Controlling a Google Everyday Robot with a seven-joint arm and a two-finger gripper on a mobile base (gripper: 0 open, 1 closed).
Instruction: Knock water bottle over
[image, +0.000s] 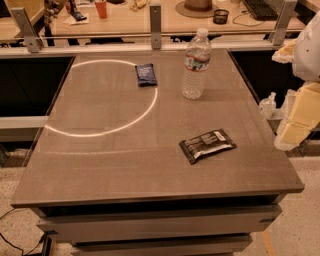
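Note:
The water bottle stands upright on the far right part of the grey table. It is clear and ribbed, with a white cap and a label band near the top. My gripper is at the right edge of the view, pale yellow below the white arm. It is off the table's right side, level with the middle of the table, nearer to me than the bottle and to its right. It touches nothing.
A dark blue packet lies left of the bottle. A black snack packet lies at the near right. A small clear bottle stands beyond the table's right edge. A railing and a cluttered desk are behind.

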